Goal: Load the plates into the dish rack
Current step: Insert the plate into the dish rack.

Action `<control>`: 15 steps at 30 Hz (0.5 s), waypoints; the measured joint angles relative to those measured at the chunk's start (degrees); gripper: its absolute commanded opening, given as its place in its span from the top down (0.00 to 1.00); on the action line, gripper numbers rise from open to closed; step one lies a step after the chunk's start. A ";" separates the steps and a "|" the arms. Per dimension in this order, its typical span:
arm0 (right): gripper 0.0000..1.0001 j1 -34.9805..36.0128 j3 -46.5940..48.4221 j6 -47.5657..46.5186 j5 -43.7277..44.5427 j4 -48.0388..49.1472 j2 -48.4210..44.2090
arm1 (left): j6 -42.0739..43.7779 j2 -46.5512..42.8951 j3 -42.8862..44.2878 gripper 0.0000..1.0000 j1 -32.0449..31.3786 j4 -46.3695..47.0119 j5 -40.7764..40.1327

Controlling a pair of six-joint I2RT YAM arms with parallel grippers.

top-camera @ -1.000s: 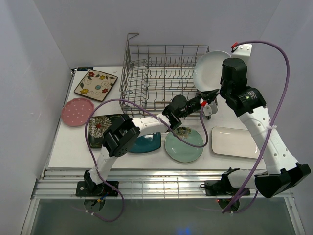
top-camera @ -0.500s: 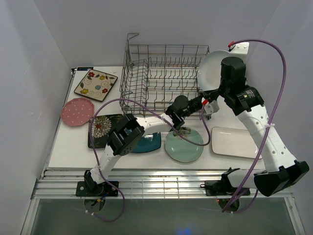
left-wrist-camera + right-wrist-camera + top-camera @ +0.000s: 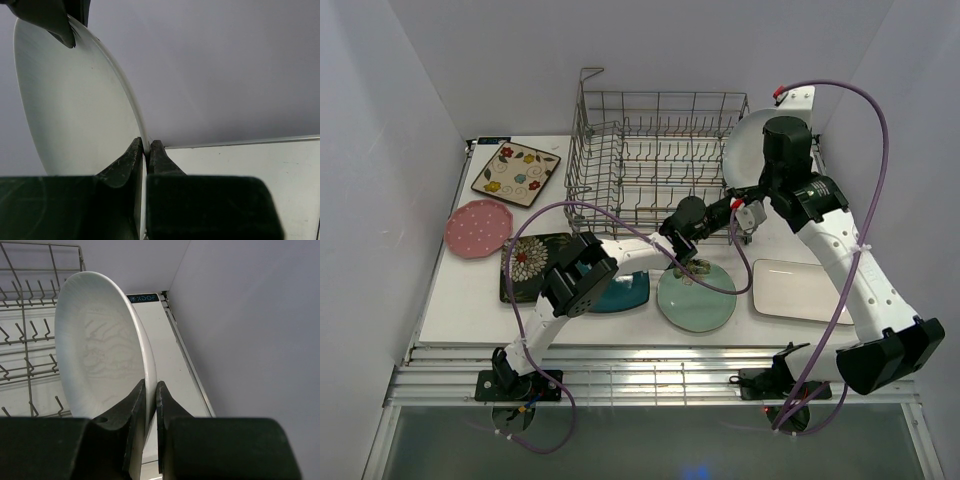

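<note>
White table (image 3: 460, 295), right of the dish rack (image 3: 650, 150). My left claw (image 3: 146, 150) and right claw (image 3: 150, 390) clench the white oval plate (image 3: 95, 340) upright, likely for slotting.

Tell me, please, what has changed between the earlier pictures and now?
The white oval plate, gripped by the left claw and right claw, shifted slightly right, away from the dish rack; the left elbow swung right too. Both grips held; the rack and the other six plates stayed put.
</note>
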 measured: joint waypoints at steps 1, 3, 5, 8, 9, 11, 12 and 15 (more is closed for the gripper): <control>0.92 0.11 0.00 -0.15 0.04 0.13 0.24 | -0.50 0.00 -0.15 1.00 0.02 0.02 -0.17; 0.92 0.33 0.00 -0.57 0.13 0.26 0.68 | -1.38 0.00 -0.37 1.00 0.02 0.04 -0.59; 0.92 0.57 0.00 -1.01 0.52 0.44 1.11 | -2.21 0.00 -0.55 1.00 0.02 0.09 -0.94; 0.92 1.09 0.00 -1.75 1.22 0.85 1.70 | -3.37 0.00 -0.92 1.00 0.02 0.31 -1.40; 0.92 1.33 0.00 -1.97 1.40 0.87 1.86 | -3.65 0.00 -1.16 1.00 0.02 0.59 -1.51; 0.92 1.70 0.00 -2.29 1.64 0.87 2.25 | -4.11 0.00 -1.64 1.00 0.02 1.05 -1.84; 0.92 1.81 0.00 -2.49 1.75 0.87 2.47 | -4.28 0.00 -1.92 1.00 0.02 1.22 -2.03; 0.92 2.29 -0.04 -2.89 1.75 0.81 3.21 | -4.48 0.00 -3.28 1.00 0.02 2.45 -2.86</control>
